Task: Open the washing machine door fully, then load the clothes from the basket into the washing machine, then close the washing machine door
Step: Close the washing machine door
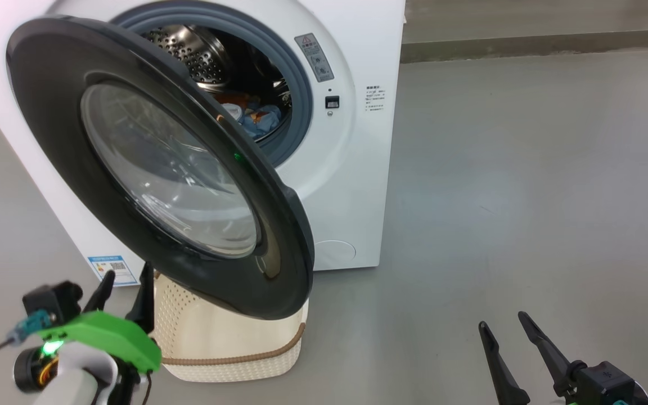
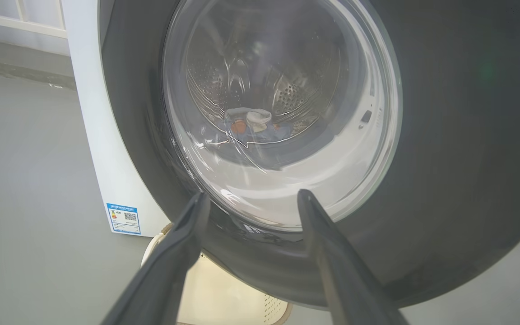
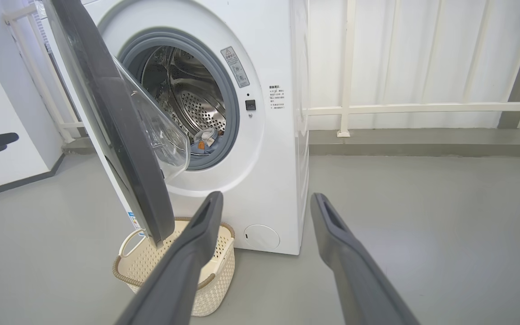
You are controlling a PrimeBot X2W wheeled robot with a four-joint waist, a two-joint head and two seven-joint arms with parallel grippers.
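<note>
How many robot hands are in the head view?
2. The left hand, open, is lower left beside the basket; the right hand, open, is lower right over the floor. None hidden.

A bare laundry corner: a white front-loader washing machine [image 3: 269,189] on smooth grey floor [image 3: 422,225], a white railing [image 3: 422,107] and pale panelled wall [image 3: 422,54] at its two o'clock.

I see soft, even daylight on every feed; the floor [image 1: 526,169] carries only faint shadows. The washing machine [image 1: 358,169] blows out to white at the head view's upper left corner. The washing machine door [image 1: 161,169] shows streaky reflections in its glass and a green glint on its rim. The left wrist view is hazy, the left tool [image 2: 252,195] looks soft, and straight lines bow at the wrist views' edges.
</note>
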